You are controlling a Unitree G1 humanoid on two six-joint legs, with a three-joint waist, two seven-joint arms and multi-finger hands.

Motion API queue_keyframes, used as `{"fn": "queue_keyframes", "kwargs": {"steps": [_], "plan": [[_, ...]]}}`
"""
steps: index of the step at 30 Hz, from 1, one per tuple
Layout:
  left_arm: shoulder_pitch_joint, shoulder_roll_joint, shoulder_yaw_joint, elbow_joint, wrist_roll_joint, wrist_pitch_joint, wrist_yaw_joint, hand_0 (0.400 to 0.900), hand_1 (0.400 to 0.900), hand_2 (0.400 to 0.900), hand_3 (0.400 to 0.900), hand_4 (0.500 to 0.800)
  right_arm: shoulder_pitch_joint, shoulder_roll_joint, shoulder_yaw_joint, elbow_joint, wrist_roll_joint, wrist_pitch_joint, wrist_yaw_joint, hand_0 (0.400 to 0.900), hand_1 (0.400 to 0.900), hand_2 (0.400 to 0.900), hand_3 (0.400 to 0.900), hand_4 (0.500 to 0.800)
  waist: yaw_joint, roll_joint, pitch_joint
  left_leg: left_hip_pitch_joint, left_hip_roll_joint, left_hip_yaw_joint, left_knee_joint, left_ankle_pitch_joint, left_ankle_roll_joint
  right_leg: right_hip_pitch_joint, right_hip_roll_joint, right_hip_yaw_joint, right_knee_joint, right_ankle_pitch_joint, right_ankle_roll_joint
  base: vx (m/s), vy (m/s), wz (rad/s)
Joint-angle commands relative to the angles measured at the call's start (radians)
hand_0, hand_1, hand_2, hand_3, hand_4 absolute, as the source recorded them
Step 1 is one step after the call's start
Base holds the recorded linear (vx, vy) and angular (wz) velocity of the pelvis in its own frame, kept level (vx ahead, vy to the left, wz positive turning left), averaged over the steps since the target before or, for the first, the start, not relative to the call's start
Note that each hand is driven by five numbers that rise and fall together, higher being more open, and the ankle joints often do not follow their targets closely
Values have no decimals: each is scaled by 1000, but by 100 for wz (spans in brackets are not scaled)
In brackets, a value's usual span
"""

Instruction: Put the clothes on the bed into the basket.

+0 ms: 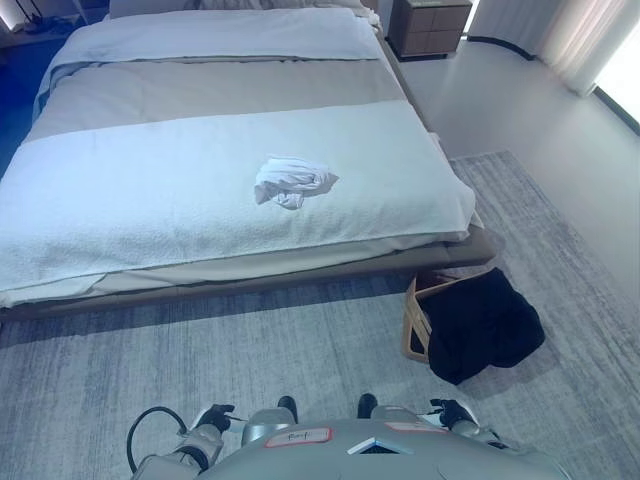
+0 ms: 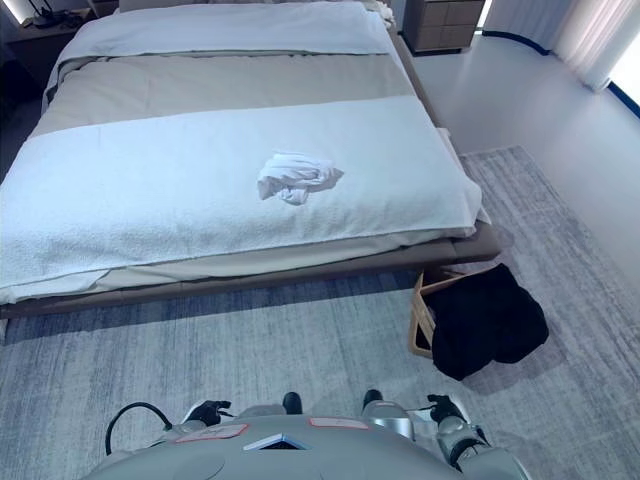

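Observation:
A crumpled white garment lies alone on the white blanket near the middle of the bed. On the rug by the bed's near right corner stands a tan basket. A black garment fills it and hangs over its right side. My left hand and my right hand are low at the bottom of the view, close to my body. Both are far from the bed and the basket and hold nothing that I can see.
A grey rug covers the floor between me and the bed. A brown nightstand stands at the bed's far right, with pale curtains beyond it. Bare floor runs along the bed's right side.

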Motion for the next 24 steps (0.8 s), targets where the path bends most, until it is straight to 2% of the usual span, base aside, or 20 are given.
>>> {"fn": "queue_keyframes", "kwargs": {"steps": [1, 9, 14, 15, 17, 19, 21, 22, 24], "plan": [[-59, -17, 8, 71, 24, -1, 8, 900, 900, 900, 900, 800, -94, -15, 35, 39, -29, -1, -20, 900, 900, 900, 900, 800, -18, -17, 36, 7, -52, -67, 6, -41, 1, 20, 29, 15, 4, -33, 12, 0, 0, 0], [-66, -16, 17, 61, -1, 4, 17, 900, 900, 900, 900, 800, -109, -23, 41, 28, -31, 3, -25, 900, 900, 900, 900, 800, -17, -14, 55, -2, -46, -70, 6, -35, 0, 8, 36, 13, 4, -31, 5, 1, -16, 0], [-81, -10, 16, 49, -27, 3, 33, 900, 900, 900, 900, 800, -128, -31, 43, 23, -20, 1, -33, 900, 900, 900, 900, 800, -18, -16, 75, -20, -24, -77, 8, -16, -2, -27, 55, 24, 30, -46, -13, -1, -78, 1], [-84, -7, 25, 44, -40, 2, 36, 900, 900, 900, 900, 800, -132, -34, 43, 22, -15, -1, -34, 900, 900, 900, 900, 800, -16, -25, 87, -59, -21, -81, 83, -35, 1, -40, 59, 36, 49, -55, -25, -46, -135, 10], [-85, -8, 52, 30, -94, -1, 42, 900, 900, 900, 900, 800, -133, -43, 35, 16, -2, -8, -38, 900, 900, 900, 900, 800, -2, -46, 120, -172, -47, -83, 305, -58, -6, -43, 59, 44, 64, -65, -44, -87, -161, 15], [-88, -21, 89, 28, -167, -7, 53, 900, 900, 900, 900, 800, -145, -61, 29, 2, 7, -9, -41, 900, 900, 900, 900, 800, 22, -57, 173, -287, -79, -118, 490, -9, -5, -31, 55, 35, 69, -72, -58, -75, -139, 0], [-95, -28, 114, 36, -237, -17, 54, 900, 900, 900, 900, 800, -167, -74, 32, 1, 3, -3, -45, 900, 900, 900, 900, 800, 40, -63, 200, -403, -111, -139, 517, 19, -7, -24, 53, 35, 67, -86, -60, 69, -68, -15], [-90, -29, 127, 39, -259, -17, 53, 900, 900, 900, 900, 800, -175, -78, 32, 6, 0, 0, -49, 900, 900, 900, 900, 800, 53, -61, 197, -452, -111, -133, 465, 21, -3, -13, 58, 38, 62, -100, -57, 249, -11, -31], [-63, -35, 150, 44, -282, -16, 55, 900, 900, 900, 900, 800, -166, -80, 31, 14, -11, 7, -51, 900, 900, 900, 900, 800, 87, -49, 179, -476, -63, -131, 290, 122, -14, 39, 90, 60, 42, -133, -50, 424, 51, -54]]}}
